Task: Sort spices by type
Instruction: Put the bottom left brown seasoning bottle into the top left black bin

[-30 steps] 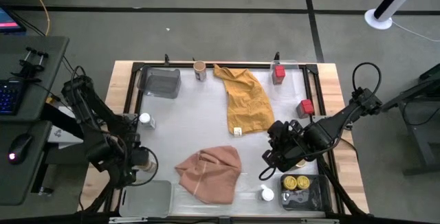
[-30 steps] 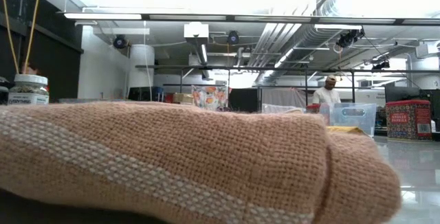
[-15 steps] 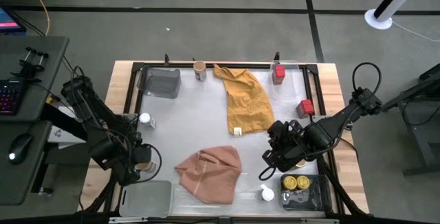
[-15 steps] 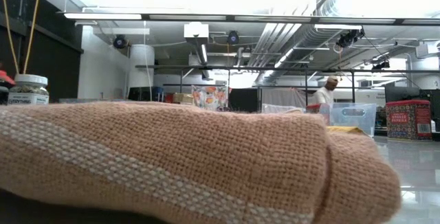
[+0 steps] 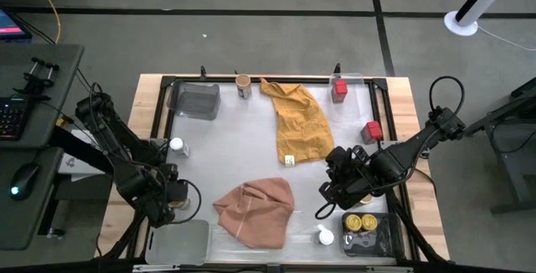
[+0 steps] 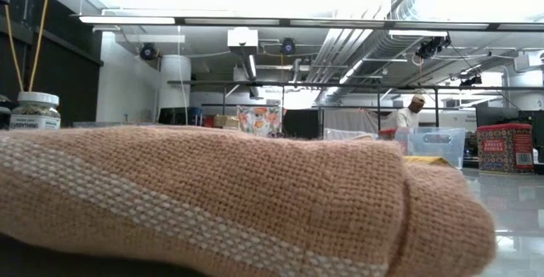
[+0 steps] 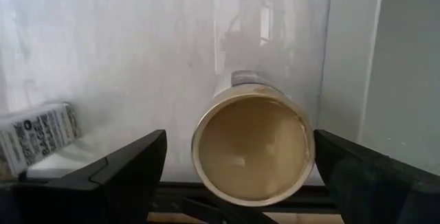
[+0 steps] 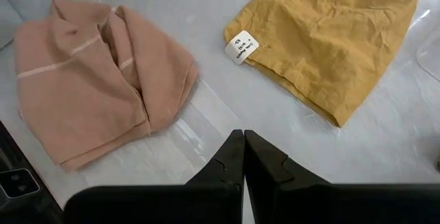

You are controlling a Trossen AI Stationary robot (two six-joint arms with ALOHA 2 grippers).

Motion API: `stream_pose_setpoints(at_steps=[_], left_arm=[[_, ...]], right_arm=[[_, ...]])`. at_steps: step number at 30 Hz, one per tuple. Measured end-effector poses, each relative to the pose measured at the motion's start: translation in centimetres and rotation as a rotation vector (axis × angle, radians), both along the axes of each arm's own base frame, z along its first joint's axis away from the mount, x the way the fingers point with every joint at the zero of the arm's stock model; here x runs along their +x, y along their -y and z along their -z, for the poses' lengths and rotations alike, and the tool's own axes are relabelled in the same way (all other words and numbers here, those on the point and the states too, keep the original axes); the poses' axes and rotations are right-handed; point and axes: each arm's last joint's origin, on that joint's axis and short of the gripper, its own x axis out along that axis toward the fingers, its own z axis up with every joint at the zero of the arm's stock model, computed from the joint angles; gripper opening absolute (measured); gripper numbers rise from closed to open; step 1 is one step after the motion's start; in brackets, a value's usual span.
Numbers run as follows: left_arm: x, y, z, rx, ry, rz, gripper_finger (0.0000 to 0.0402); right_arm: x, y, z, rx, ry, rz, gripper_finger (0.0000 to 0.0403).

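Observation:
A tan-lidded jar [image 7: 252, 148] stands upright on the table near its left front corner. My left gripper [image 5: 172, 196] points straight down over it, open, one finger [image 7: 130, 169] on each side of the lid and a gap showing at the lid's rim. My right gripper [image 8: 243, 157] hangs shut and empty above the table's right half, between the pink cloth [image 5: 254, 210] and the mustard cloth [image 5: 300, 122]. Other spices stand apart: a white-lidded jar [image 5: 177, 146], a tan-lidded jar [image 5: 243, 84], two red tins [image 5: 339, 89] [image 5: 372, 131], and yellow-lidded jars [image 5: 360, 221] in a dark tray [image 5: 387, 238].
A grey tray [image 5: 195, 101] sits at the far left and a clear tray [image 5: 177, 241] at the near left corner, just in front of my left gripper. Another white-lidded jar [image 5: 325, 237] stands by the near edge. The pink cloth [image 6: 212, 200] fills the low view.
My left gripper has sunk straight down over the tan-lidded jar, drifting slightly to the right. The jar has stayed in place. My right arm has kept still.

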Motion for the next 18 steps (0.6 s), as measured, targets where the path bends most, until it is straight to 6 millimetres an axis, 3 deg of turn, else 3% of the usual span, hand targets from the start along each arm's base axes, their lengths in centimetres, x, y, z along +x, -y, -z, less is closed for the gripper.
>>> stream_pose_setpoints(at_steps=[13,18], left_arm=[[0.1,0.2,0.1,-0.02,0.014,0.025,0.0351],[-0.3,0.1,2.0,-0.08,-0.086,0.014,0.0351]], right_arm=[[0.0,0.0,0.0,0.0,0.0,0.0,0.0],[0.0,0.0,0.0,-0.01,-0.005,-0.021,0.0001]])
